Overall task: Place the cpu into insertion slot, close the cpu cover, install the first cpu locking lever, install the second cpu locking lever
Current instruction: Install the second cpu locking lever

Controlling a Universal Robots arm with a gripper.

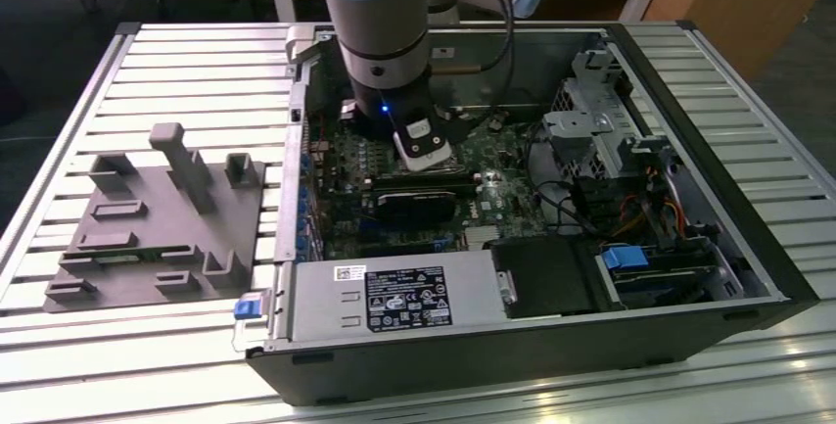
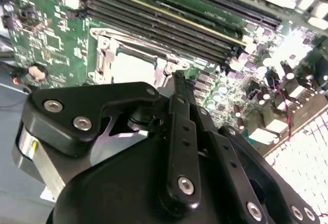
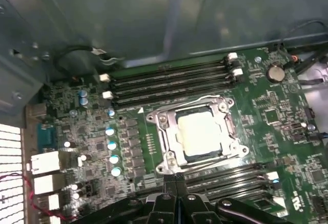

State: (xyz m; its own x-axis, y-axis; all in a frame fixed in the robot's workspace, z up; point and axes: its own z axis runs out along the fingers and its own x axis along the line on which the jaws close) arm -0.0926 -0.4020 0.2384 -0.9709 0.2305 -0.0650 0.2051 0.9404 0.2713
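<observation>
The cpu (image 3: 199,131) lies flat in the insertion slot (image 3: 163,168) on the green board, its pale silver top showing through the window of the cpu cover (image 3: 163,126). The cover is folded down over it. A thin wire lever (image 3: 197,99) runs along the side of the socket nearest the memory slots. My gripper (image 3: 176,179) is shut with nothing between its fingers, its tips just off one corner of the socket. In the second wrist view the cpu (image 2: 130,67) lies just beyond the gripper (image 2: 178,83). In the exterior view the gripper (image 1: 425,157) reaches down into the open computer case.
Long black memory slots (image 3: 169,83) flank the socket on two sides, and a row of capacitors (image 3: 110,144) stands beside it. Case walls (image 1: 712,120), a drive cage (image 1: 581,130), cables and a power supply (image 1: 392,297) surround the board. A grey fixture (image 1: 163,218) sits at the exterior view's left.
</observation>
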